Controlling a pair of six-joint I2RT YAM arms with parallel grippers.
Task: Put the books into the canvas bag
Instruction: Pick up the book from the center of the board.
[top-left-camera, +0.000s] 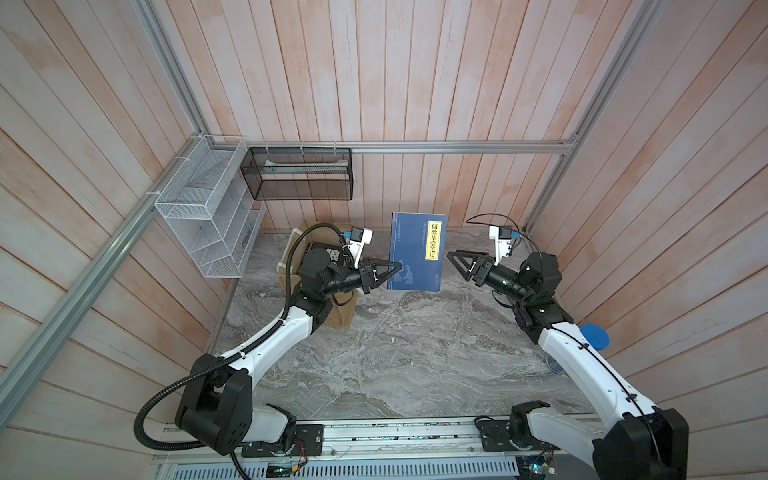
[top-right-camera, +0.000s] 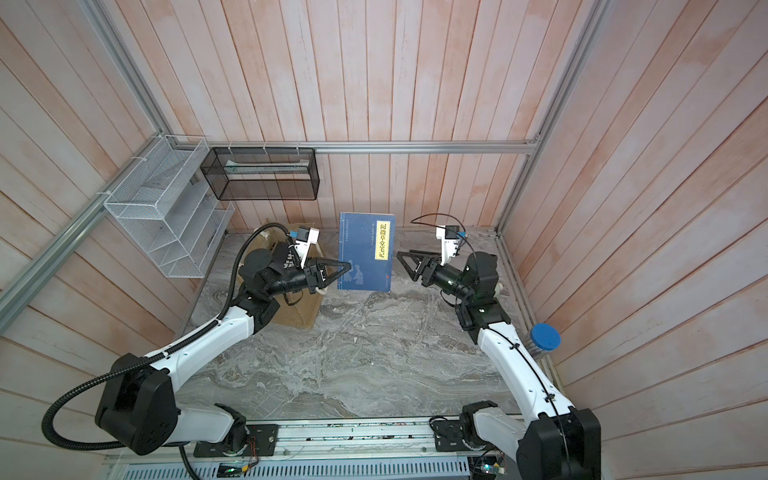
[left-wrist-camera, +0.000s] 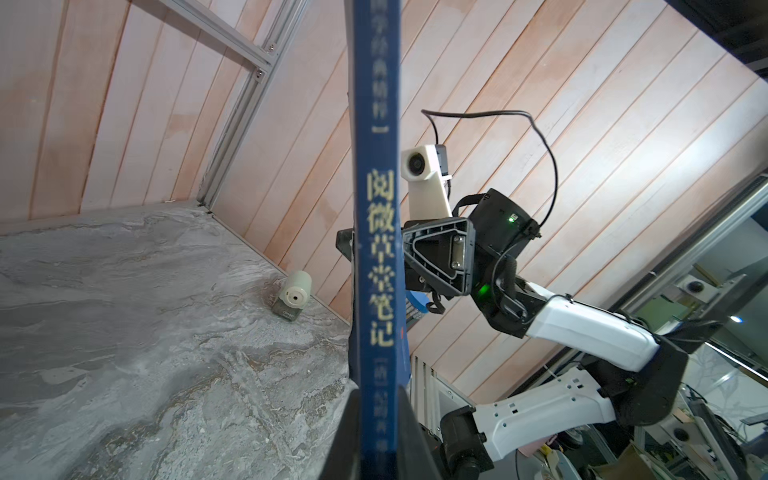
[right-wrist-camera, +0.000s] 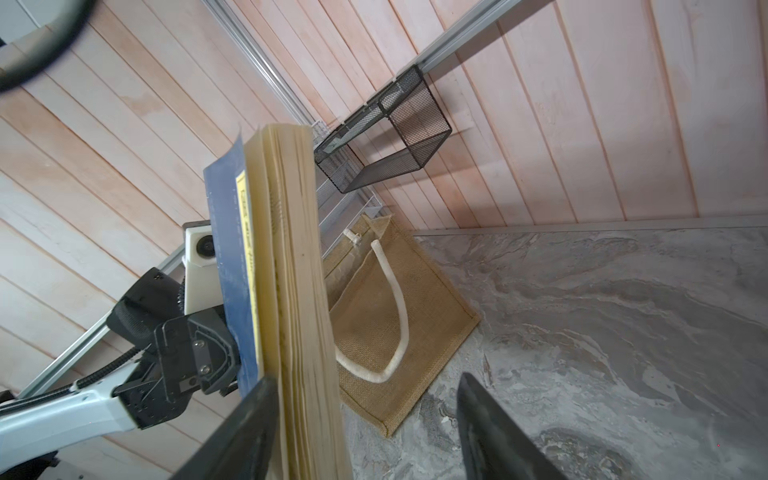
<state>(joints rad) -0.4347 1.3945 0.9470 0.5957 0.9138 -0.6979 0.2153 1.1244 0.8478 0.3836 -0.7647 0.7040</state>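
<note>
A navy book (top-left-camera: 415, 253) with a yellow title label hangs upright above the table in both top views (top-right-camera: 365, 253). My left gripper (top-left-camera: 397, 266) is shut on its spine edge; the left wrist view shows the spine (left-wrist-camera: 378, 249) pinched between the fingers (left-wrist-camera: 353, 419). My right gripper (top-left-camera: 451, 255) stands open at the opposite edge. In the right wrist view the book's pages (right-wrist-camera: 299, 291) stand close beside one finger (right-wrist-camera: 249, 419), and the other is well apart. The tan canvas bag (right-wrist-camera: 415, 316) (top-left-camera: 338, 318) stands behind and under the left arm. A dark cover (top-left-camera: 331, 254) shows in its mouth.
A white wire basket (top-left-camera: 208, 208) and a black mesh basket (top-left-camera: 299, 174) hang on the back left walls. A blue-lidded jar (top-left-camera: 594, 336) stands by the right wall. A small cream sharpener (left-wrist-camera: 293, 295) sits by the right wall.
</note>
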